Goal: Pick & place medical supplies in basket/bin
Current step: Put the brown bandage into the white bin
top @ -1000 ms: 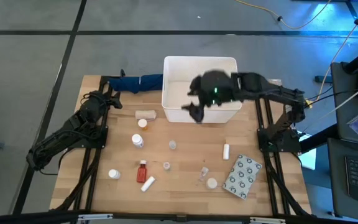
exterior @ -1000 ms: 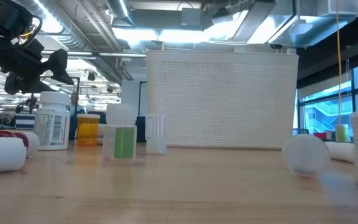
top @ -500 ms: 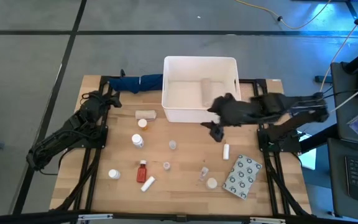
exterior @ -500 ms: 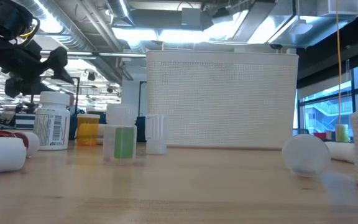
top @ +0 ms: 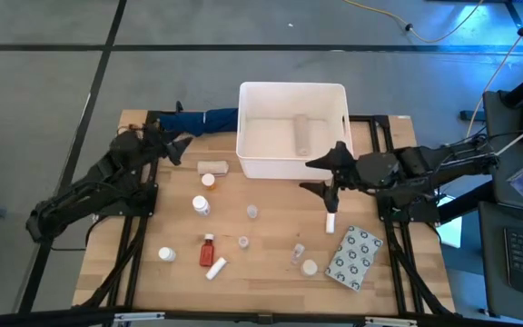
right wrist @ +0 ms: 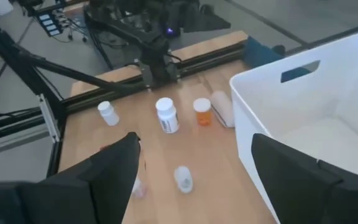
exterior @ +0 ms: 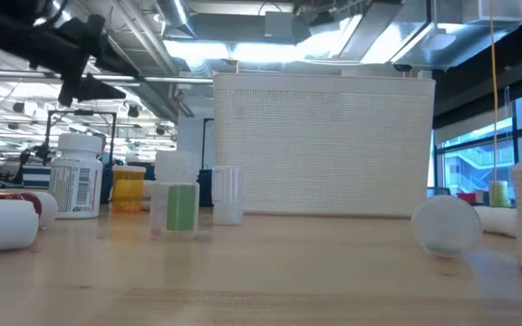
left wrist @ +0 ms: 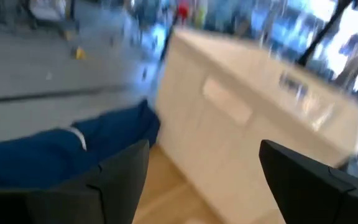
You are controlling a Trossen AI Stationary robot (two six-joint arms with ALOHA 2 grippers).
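Note:
The white bin [top: 293, 132] stands at the table's far middle with a white tube [top: 302, 134] lying inside. Medical supplies lie on the wood in front of it: a white roll [top: 212, 167], a white-capped orange bottle [top: 209, 181], white bottles [top: 202, 206], a red bottle [top: 208, 247], clear cups [top: 252, 212], a white tube [top: 330, 221] and a grey dotted packet [top: 353, 258]. My right gripper [top: 319, 176] hovers open, holding nothing, beside the bin's near right corner, above the white tube on the table. My left gripper [top: 172, 145] hangs open by the blue cloth [top: 198, 121], left of the bin.
The blue cloth bundle [left wrist: 55, 155] lies against the bin's left wall [left wrist: 253, 124]. Black frame rails run along both table sides [top: 389, 227]. In the low view a white bottle [exterior: 78, 177], an orange bottle [exterior: 129, 188] and a green-filled cup [exterior: 180, 206] stand before the bin.
My right gripper has drawn back from above the bin toward the table's near right and sunk, staying open; a white tube now shows lying in the bin. My left gripper has risen, tipped up toward level and edged toward the bin.

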